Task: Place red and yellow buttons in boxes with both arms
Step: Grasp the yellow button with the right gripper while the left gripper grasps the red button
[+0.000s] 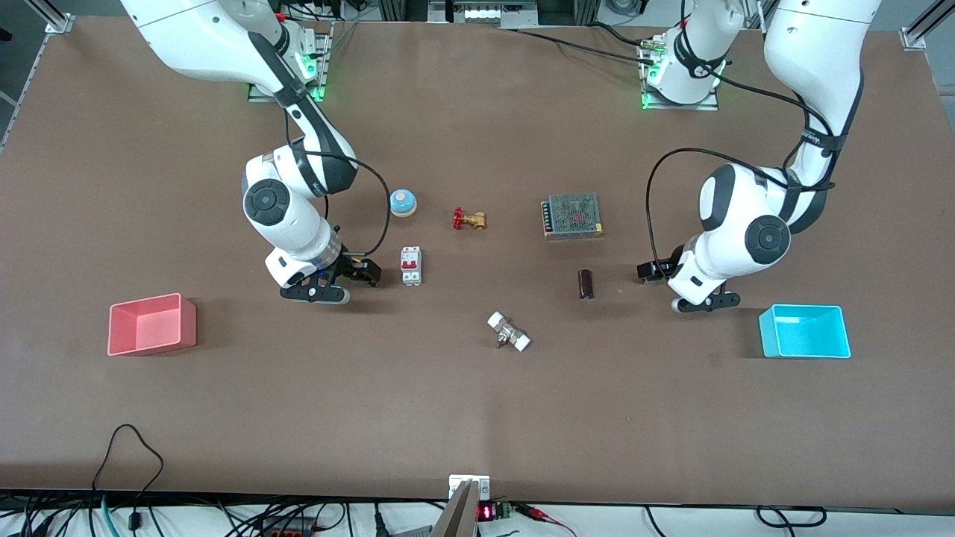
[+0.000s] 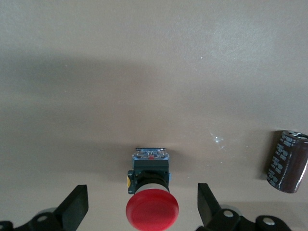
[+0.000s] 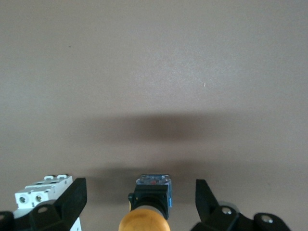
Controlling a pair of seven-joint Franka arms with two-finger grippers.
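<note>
Your left pincer (image 2: 139, 208) hangs open low over the desk (image 1: 477, 418), its fingers either side of the red button (image 2: 151, 202) near the cyan box (image 1: 806, 331). Your right pincer (image 3: 139, 202) likewise straddles the yellow button (image 3: 148, 207), beside the white breaker (image 1: 410, 265), with the pink box (image 1: 151, 324) well apart.

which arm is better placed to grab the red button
Left. Its wrist view shows the red button lying between the open left claw; the open right claw straddles the yellow button instead.
</note>
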